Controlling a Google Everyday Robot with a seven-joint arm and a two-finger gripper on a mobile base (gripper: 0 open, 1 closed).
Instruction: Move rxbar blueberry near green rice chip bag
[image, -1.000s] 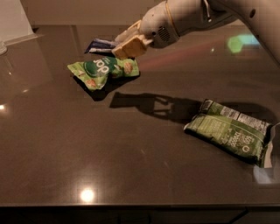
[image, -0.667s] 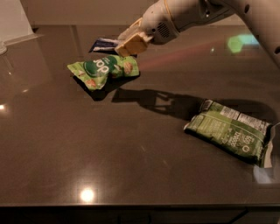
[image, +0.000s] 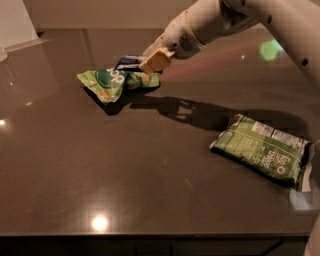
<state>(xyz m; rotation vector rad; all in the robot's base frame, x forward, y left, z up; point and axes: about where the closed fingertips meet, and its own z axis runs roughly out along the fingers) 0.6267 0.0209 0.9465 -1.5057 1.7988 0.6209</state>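
Observation:
The green rice chip bag (image: 111, 82) lies crumpled on the dark table (image: 150, 165) at the back left. The rxbar blueberry (image: 129, 62), a small navy wrapper with a white patch, is held over the bag's far edge and partly hides it. My gripper (image: 153, 61), with tan fingers, comes in from the upper right and is shut on the bar's right end, low over the bag's right part. The bar does not rest on the table.
A larger, darker olive-green bag (image: 261, 151) with white text lies flat at the right. The table's front edge (image: 150, 234) runs along the bottom. My white arm (image: 260, 15) spans the top right. A pale wall corner (image: 15, 20) stands at the far left.
My gripper has moved down and slightly right with the rxbar, bringing it from above the table down over the far edge of the light-green bag. The bags have not moved.

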